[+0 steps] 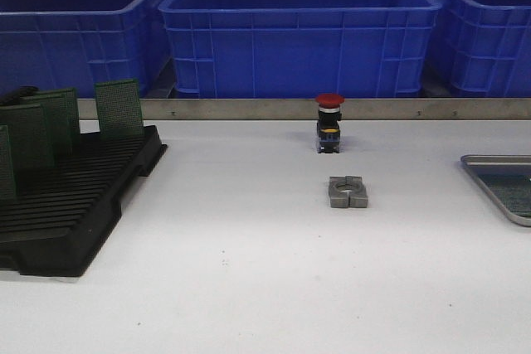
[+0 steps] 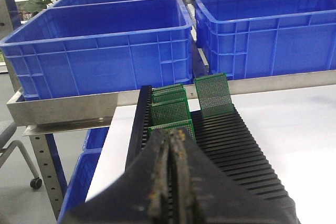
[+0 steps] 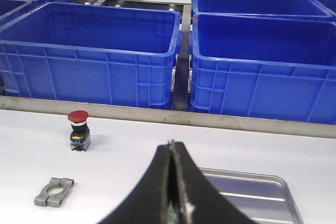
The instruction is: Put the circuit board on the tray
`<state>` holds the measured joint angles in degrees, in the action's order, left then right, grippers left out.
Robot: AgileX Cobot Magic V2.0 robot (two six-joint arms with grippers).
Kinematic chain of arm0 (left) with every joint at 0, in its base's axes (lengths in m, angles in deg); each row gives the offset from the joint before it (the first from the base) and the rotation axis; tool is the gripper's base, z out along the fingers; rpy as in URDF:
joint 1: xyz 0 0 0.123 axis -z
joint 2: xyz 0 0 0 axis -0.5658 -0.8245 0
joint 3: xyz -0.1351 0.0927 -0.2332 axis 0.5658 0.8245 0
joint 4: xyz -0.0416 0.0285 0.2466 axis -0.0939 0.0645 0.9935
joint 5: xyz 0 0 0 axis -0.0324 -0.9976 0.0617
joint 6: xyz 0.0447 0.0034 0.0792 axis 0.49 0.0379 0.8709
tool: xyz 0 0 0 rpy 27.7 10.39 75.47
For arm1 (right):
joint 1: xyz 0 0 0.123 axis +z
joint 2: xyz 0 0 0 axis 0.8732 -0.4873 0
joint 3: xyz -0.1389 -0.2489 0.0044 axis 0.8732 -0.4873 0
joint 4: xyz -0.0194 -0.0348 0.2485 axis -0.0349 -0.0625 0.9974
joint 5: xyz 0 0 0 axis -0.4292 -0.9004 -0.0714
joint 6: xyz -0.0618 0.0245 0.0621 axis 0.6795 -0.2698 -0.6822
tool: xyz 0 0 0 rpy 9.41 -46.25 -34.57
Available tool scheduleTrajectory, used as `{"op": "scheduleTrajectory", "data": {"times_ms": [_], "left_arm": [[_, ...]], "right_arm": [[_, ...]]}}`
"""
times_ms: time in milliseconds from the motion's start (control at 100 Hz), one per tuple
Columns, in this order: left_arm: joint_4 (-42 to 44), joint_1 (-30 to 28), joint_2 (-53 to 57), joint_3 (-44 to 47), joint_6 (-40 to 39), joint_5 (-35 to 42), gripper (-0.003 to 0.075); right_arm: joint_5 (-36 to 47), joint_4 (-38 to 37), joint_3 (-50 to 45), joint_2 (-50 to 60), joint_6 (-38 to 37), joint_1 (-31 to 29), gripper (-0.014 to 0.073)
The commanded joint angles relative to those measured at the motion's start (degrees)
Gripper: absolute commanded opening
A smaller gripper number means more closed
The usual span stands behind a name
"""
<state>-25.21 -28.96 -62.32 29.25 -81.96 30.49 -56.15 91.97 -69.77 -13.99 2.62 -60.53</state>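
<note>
The silver-grey tray point(image 1: 491, 159) lies at the table's right edge; it also shows in the right wrist view point(image 3: 273, 181), just beyond my right gripper point(image 3: 171, 145). That gripper is shut on a thin circuit board point(image 3: 171, 216), seen edge-on, with a sliver of green between the pads. Several green circuit boards point(image 1: 119, 105) stand upright in the black slotted rack point(image 1: 83, 205) at the left. My left gripper point(image 2: 174, 135) is shut and empty, above the near end of the rack point(image 2: 231, 140), in front of the standing boards point(image 2: 214, 95). Neither gripper shows in the front view.
A red push button point(image 1: 329, 122) stands at the table's middle back, with a grey metal clamp point(image 1: 348, 191) in front of it; both show in the right wrist view, the button point(image 3: 78, 129) and the clamp point(image 3: 53, 191). Big blue crates point(image 1: 299, 39) stand behind a metal rail.
</note>
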Motion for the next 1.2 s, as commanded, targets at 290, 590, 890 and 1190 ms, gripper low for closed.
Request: {"op": "scheduleTrajectory", "data": {"times_ms": [290, 590, 890, 1190], "left_arm": [[0.0, 0.0, 2.0, 0.0, -0.5, 5.2, -0.0018], [0.0, 0.0, 2.0, 0.0, -0.5, 5.2, -0.0018], [0.0, 0.0, 2.0, 0.0, -0.5, 5.2, -0.0018], [0.0, 0.0, 2.0, 0.0, -0.5, 5.2, -0.0018]], "right_arm": [[8.5, -2.5, -8.5, 8.7, -3.4, 0.1, -0.0069], [15.7, -2.5, -13.2, 8.7, -4.5, 0.1, -0.0069], [16.1, -2.7, -13.2, 8.7, -4.5, 0.1, -0.0069], [16.1, -2.7, -13.2, 8.7, -4.5, 0.1, -0.0069]]}}
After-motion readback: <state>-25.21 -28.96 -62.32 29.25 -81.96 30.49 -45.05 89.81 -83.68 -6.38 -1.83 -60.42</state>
